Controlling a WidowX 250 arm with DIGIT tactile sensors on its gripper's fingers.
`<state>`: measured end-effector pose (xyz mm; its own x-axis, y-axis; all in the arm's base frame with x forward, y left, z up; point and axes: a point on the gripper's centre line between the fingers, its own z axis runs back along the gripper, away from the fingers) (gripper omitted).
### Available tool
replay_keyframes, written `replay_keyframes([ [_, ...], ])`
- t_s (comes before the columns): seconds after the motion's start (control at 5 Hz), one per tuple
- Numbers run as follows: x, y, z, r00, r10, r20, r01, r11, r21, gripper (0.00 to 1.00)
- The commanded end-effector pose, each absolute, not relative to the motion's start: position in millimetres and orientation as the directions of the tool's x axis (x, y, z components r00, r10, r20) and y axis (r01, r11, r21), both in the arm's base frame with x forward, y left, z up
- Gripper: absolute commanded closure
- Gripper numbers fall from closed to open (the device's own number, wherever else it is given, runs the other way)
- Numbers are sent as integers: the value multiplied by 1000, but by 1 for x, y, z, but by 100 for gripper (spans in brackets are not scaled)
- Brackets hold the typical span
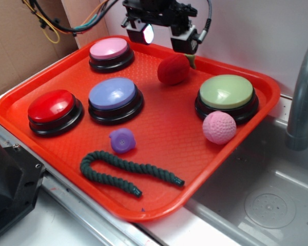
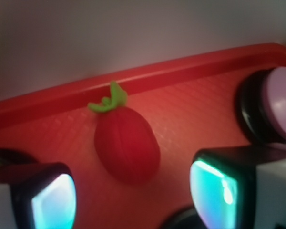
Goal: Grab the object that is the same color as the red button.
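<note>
The red strawberry toy (image 1: 173, 69) with a green stem lies on the red tray (image 1: 159, 123) near its far edge. In the wrist view the strawberry toy (image 2: 127, 143) lies just ahead of the gap between my two fingers. My gripper (image 1: 161, 37) hangs open and empty above the tray's far edge, just above and behind the toy. It shows in the wrist view (image 2: 133, 202) with glowing pads (image 2: 55, 202) well apart. The red button (image 1: 51, 106) on a black base stands at the tray's left.
A pink button (image 1: 110, 49), a blue button (image 1: 113, 94) and a green button (image 1: 226, 91) stand on the tray. A pink bumpy ball (image 1: 219, 127), a small purple toy (image 1: 122, 140) and a dark green rope (image 1: 128, 171) lie toward the front. A sink (image 1: 267, 205) and grey faucet (image 1: 304, 97) are at right.
</note>
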<state>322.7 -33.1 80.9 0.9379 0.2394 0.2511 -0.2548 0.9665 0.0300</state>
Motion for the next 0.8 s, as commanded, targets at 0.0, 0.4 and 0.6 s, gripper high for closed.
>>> replay_keyframes([
  [0.0, 347, -22, 76, 910, 264, 318, -277, 961, -5, 0],
  [0.4, 346, -26, 52, 940, 253, 229, -247, 967, -58, 34],
  [0.6, 342, -23, 42, 940, 272, 204, -266, 962, -57, 100],
])
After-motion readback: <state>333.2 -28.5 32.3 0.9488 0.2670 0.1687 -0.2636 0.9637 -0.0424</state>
